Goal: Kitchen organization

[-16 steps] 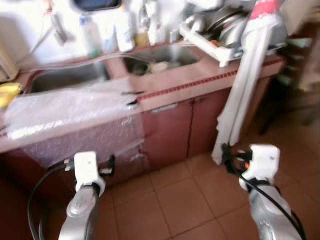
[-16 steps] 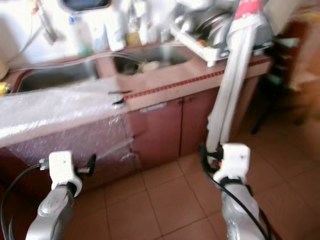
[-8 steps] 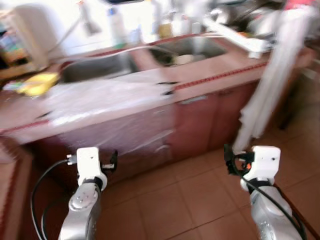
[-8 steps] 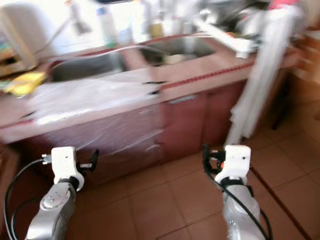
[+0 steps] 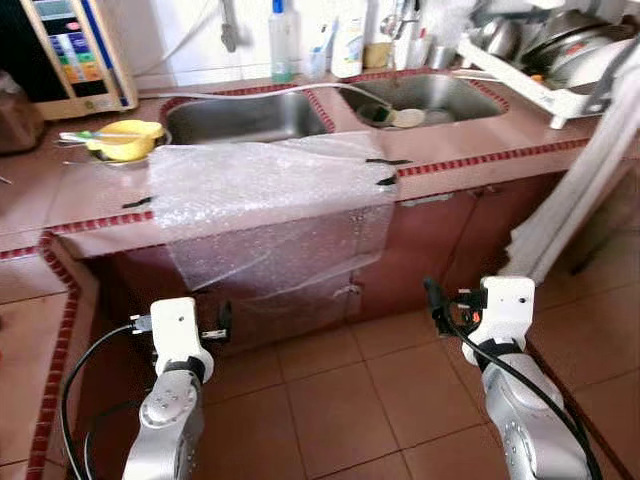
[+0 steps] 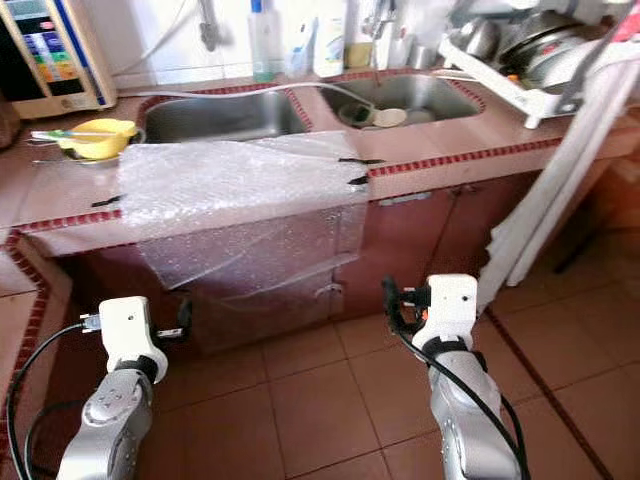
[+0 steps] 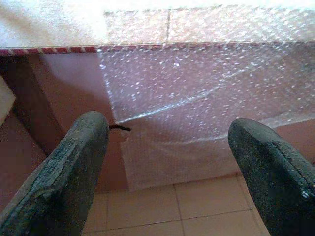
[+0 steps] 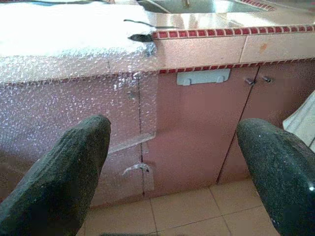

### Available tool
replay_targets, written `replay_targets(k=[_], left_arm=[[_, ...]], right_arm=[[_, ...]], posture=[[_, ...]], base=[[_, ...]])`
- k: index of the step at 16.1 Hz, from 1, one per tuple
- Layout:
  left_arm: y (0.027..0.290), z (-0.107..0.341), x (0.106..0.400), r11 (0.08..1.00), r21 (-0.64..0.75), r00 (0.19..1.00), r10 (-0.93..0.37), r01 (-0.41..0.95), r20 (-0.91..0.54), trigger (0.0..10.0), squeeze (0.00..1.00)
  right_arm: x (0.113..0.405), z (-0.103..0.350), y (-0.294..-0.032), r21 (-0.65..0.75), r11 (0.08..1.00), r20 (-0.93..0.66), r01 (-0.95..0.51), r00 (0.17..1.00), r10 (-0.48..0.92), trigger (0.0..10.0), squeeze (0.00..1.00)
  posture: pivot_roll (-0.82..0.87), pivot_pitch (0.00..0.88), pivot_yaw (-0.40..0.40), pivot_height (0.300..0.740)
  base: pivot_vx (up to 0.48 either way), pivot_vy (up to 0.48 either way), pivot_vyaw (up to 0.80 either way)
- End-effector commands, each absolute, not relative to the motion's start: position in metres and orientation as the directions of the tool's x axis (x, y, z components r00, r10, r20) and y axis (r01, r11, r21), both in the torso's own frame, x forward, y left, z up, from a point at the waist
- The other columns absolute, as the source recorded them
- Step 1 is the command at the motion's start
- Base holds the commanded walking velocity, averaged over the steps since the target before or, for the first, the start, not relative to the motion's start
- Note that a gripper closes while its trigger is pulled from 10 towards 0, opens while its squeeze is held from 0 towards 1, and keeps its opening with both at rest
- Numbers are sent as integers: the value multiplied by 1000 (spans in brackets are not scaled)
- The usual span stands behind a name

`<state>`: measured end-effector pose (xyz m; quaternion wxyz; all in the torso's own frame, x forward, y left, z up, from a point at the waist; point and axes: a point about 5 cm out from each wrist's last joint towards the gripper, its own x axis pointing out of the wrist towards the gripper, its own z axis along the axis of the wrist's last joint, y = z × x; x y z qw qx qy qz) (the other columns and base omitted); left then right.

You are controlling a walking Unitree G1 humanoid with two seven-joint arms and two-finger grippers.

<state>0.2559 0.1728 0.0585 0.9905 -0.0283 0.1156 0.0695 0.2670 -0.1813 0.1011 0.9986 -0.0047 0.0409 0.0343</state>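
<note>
A pink tiled counter (image 5: 480, 140) with two steel sink basins (image 5: 245, 115) runs across in front of me. A sheet of bubble wrap (image 5: 265, 185) is taped over the counter and hangs down over the cabinet front (image 7: 197, 108). A yellow bowl (image 5: 125, 138) with a utensil across it sits at the counter's left. My left gripper (image 5: 222, 322) is held low before the cabinets, open and empty (image 7: 167, 123). My right gripper (image 5: 435, 298) is at the same height further right, open and empty (image 8: 174, 125), facing the cabinet doors (image 8: 197, 132).
A dish rack (image 5: 545, 60) full of pans stands at the counter's right end, and a white cloth (image 5: 585, 190) hangs beside it. Bottles (image 5: 283, 40) line the wall behind the sinks. A microwave oven (image 5: 70, 50) stands at back left. Terracotta floor tiles (image 5: 330, 400) lie between me and the cabinets.
The camera has swung left and settled, so the blur is gone and the bubble-wrapped counter is now centred. Both arms keep the same low pose.
</note>
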Motion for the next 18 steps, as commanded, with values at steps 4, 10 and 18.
replay_targets(k=[4,10,18], left_arm=[[164,62,261,988,-40,970,137,-148,-199,10000,0],[160,62,267,993,-25,976,107,-114,-191,10000,0],[161,66,274,997,-11,981,67,-70,-182,10000,0]], right_arm=[[279,106,-174,-37,989,-78,-143,987,140,10000,0],[284,109,-160,-48,985,-52,-168,985,166,10000,0],[278,101,-158,-31,992,-54,-123,991,121,10000,0]], posture=[[-55,37,-54,740],[-78,35,-15,740],[-76,42,35,740]], base=[[0,0,0],[0,0,583],[0,0,800]])
